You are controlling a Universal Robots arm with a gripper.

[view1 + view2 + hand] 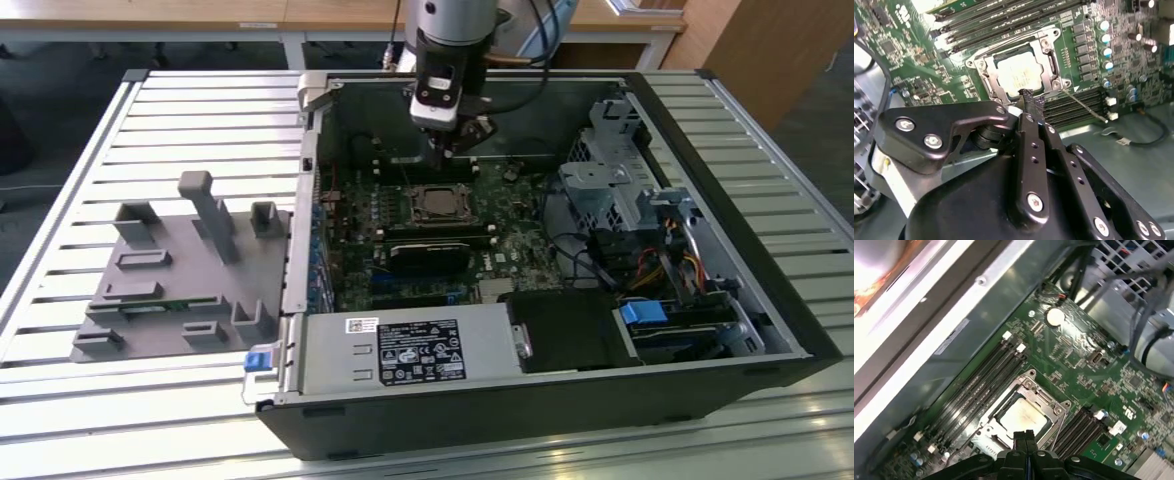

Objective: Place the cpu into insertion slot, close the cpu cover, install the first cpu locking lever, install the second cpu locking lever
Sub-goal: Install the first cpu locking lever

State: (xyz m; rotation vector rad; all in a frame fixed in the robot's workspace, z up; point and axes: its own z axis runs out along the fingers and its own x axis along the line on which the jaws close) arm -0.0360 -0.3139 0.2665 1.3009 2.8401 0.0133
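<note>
The cpu (1019, 70) (1024, 415) lies flat in the insertion slot (438, 205) on the green board, its pale metal face showing. The silver cpu cover (988, 75) (1004, 400) lies down around it as a frame. My gripper (1029, 96) (1024, 435) (450, 150) is shut with nothing between its fingers. Its tips hover above the socket and cover; they do not touch them. A thin silver lever (1085, 104) sticks out sideways from the socket's corner, over the memory slots.
Rows of black memory slots (1074, 107) (979, 385) flank the socket on both sides. The computer case wall (310, 180) and drive cage (621, 190) hem in the board. A grey fixture (174, 270) stands on the slatted table at the exterior view's left.
</note>
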